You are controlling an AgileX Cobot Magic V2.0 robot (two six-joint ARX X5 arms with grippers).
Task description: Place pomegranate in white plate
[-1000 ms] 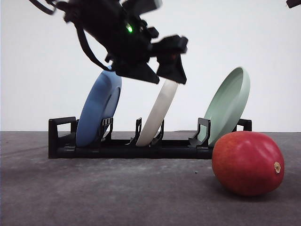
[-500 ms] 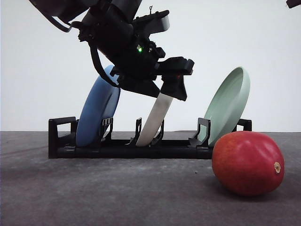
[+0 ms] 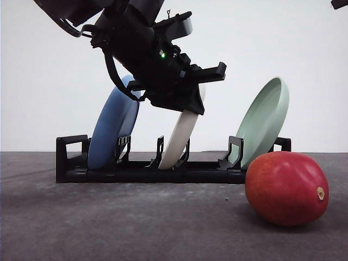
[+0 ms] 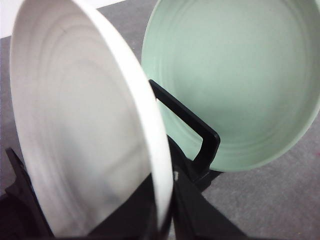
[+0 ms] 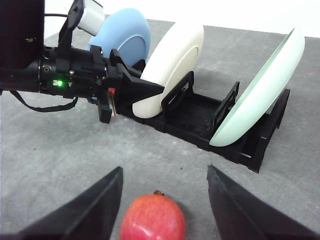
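Note:
The white plate [image 3: 182,133] stands on edge in the middle slot of a black rack [image 3: 70,163]. My left gripper [image 3: 211,89] is closed on its top rim, one jaw on each side. In the left wrist view the plate's rim [image 4: 157,165] runs down between the fingers. In the right wrist view, one left finger [image 5: 145,87] lies against the plate's [image 5: 172,65] convex back. The red pomegranate [image 3: 285,187] lies on the table at the front right, before the rack. My right gripper [image 5: 165,170] hangs open above the pomegranate [image 5: 152,217], not touching it.
A blue plate [image 3: 111,128] leans in the rack's left slot and a pale green plate [image 3: 263,119] in its right slot, some way from the white one. The grey table [image 3: 136,223] spreads in front of the rack.
My left gripper has come down and to the right onto the white plate's top rim, so the rim now sits between its jaws. The pomegranate and plates have not moved.

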